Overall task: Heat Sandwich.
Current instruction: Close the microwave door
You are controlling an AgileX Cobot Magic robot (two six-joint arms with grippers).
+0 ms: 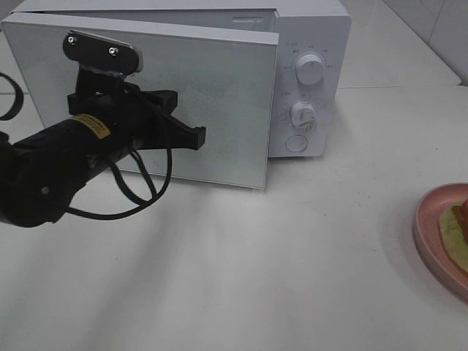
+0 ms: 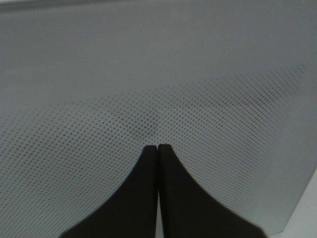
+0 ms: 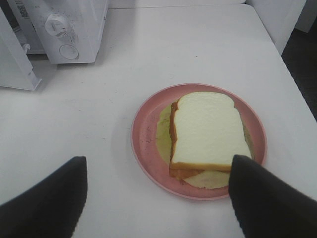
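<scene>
The left gripper (image 2: pixel 157 148), fingers pressed together, pushes the microwave door (image 1: pixel 219 102) closed; next the right gripper (image 3: pixel 156 198), fingers spread, must grab the sandwich (image 3: pixel 208 131)

The left arm (image 1: pixel 51 172) is matte black and bulky, bearing a small yellow label and a black camera bracket with two silver screws. A black cable loops beneath it. Its claw (image 1: pixel 196 136) ends in black, tapered fingers (image 2: pixel 148 198).

High camera looking down at microwave (image 1: pixel 307 73) and bench (image 1: pixel 256 278), left wrist close against door (image 2: pixel 148 89), right wrist above plate (image 3: pixel 148 148), microwave shared
</scene>
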